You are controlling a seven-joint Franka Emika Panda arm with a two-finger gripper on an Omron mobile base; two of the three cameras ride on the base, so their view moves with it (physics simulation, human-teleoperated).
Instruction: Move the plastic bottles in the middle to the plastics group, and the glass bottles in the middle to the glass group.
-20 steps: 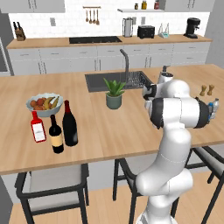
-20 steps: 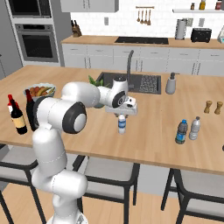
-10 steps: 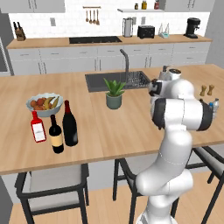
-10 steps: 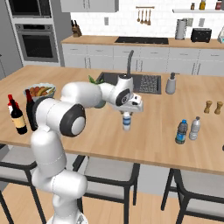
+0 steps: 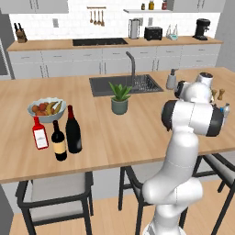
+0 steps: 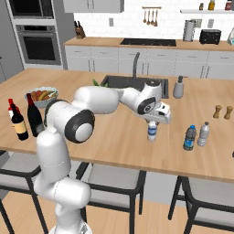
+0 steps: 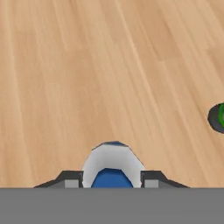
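One water bottle (image 6: 152, 132) is held above the counter, in front of the sink (image 6: 132, 84); the gripper (image 6: 154, 122) is clamped on its top. Further right of the sink, a blue-labelled bottle (image 6: 189, 137) stands just beside the grey bottle (image 6: 204, 134). Carry it on to the right, keep the bottle upright, and set it beside the grey bottle.

Fruit bowl (image 5: 46, 108), potted plant (image 5: 120, 97), sink (image 5: 125, 84), pepper mills (image 6: 222, 112)
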